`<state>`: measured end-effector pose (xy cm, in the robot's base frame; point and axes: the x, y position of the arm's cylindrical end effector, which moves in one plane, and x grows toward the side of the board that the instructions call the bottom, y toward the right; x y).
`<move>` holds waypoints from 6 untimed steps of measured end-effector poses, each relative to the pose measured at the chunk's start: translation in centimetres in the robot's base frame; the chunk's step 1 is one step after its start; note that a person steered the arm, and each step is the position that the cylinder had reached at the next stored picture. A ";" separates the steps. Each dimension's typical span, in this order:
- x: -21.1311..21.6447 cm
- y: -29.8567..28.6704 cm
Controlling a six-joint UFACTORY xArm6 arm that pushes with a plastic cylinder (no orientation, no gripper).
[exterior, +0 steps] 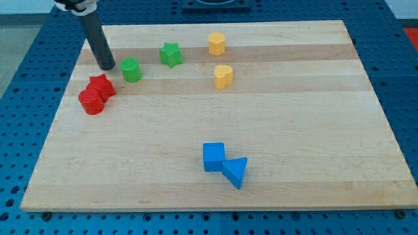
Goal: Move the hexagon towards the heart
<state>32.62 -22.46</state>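
yellow hexagon (217, 44) above yellow heart (223, 76), apart | green star (171, 55) left | my tip (108, 67) far left

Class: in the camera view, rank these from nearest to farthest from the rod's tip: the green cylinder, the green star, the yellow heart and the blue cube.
Measured from my tip, at the view's upper left:
1. Green cylinder, just to its right.
2. Green star, further right, slightly higher.
3. Yellow heart, right of centre.
4. Blue cube, low in the view, touching the blue triangle.
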 end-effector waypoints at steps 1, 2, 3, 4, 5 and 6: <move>0.1 3.1; 0.1 4.5; -0.6 4.5; -2.2 3.9; -5.9 3.4; -8.9 6.8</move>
<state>23.74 -15.68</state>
